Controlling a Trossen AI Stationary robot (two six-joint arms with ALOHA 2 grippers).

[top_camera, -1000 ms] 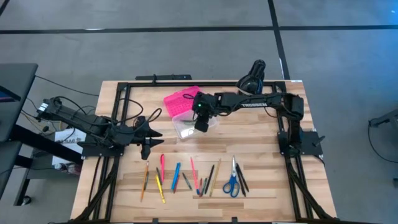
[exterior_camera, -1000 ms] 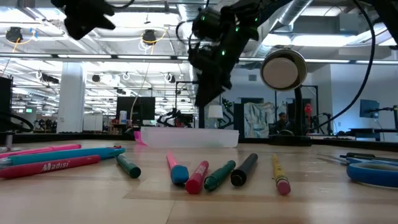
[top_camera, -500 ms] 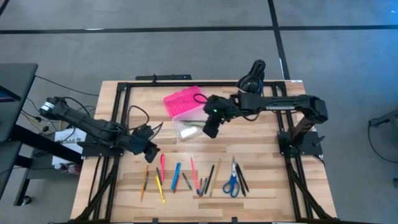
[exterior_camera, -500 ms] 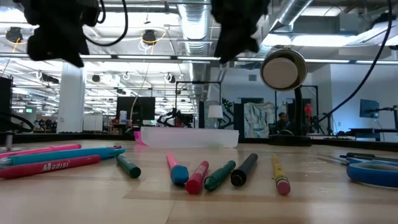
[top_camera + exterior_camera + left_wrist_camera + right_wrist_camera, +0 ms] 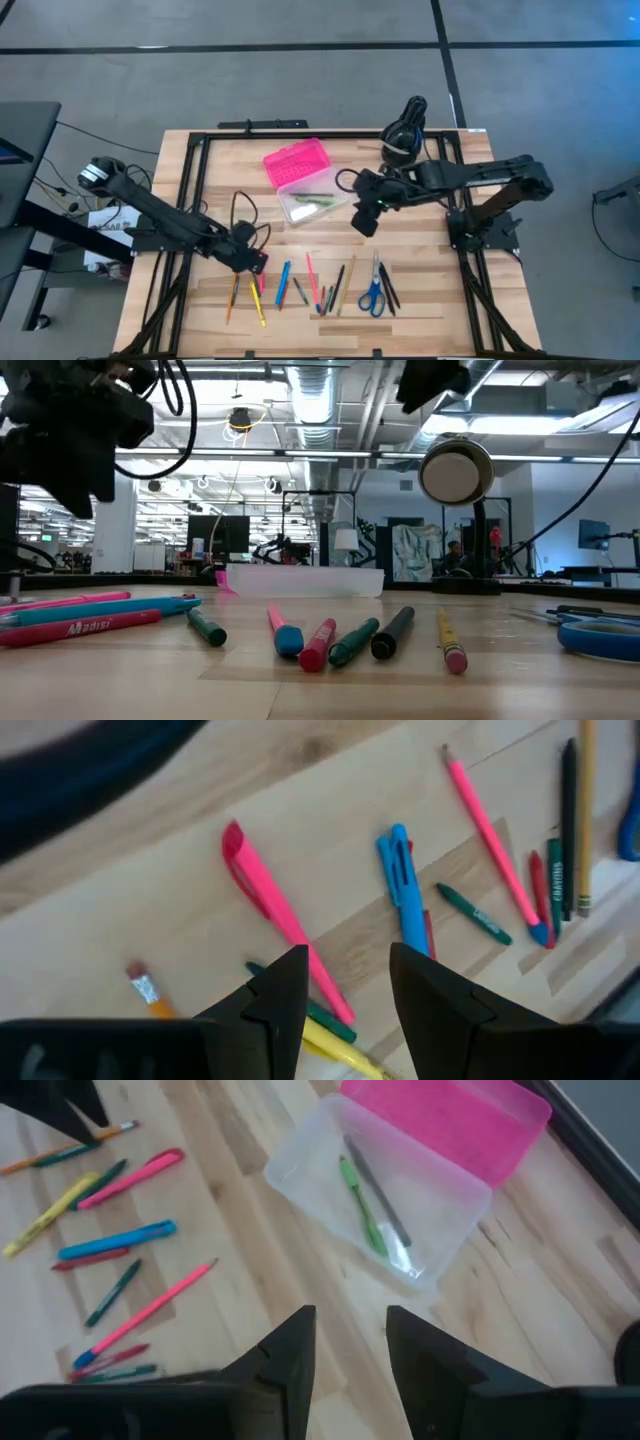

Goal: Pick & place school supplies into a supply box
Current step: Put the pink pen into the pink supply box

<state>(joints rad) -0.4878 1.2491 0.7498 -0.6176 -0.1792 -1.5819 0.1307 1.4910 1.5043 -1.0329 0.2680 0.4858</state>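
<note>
The school supplies (image 5: 310,285) lie in a row on the table's near half, among them pens, pencils, crayons and blue-handled scissors (image 5: 374,290). The supply box (image 5: 305,185) stands open behind them. Its pink lid (image 5: 450,1120) lies flat, and its clear base (image 5: 420,1230) holds a green pen (image 5: 360,1205) and a dark one (image 5: 378,1190). My left gripper (image 5: 250,262) hovers open over the left end of the row. In its wrist view a pink pen (image 5: 270,905) runs down between the fingers, untouched. My right gripper (image 5: 362,222) hangs open and empty between box and row.
A black round device (image 5: 405,130) with a white face (image 5: 455,472) stands at the far right of the table. A black frame (image 5: 200,150) rims the tabletop. Bare wood (image 5: 420,250) lies to the right of the box and behind the scissors.
My right gripper has risen away from the box and gone toward the table's right and near edges; the box's inside now shows. My left gripper has come down toward the near edge over the left pens, rolling as it went.
</note>
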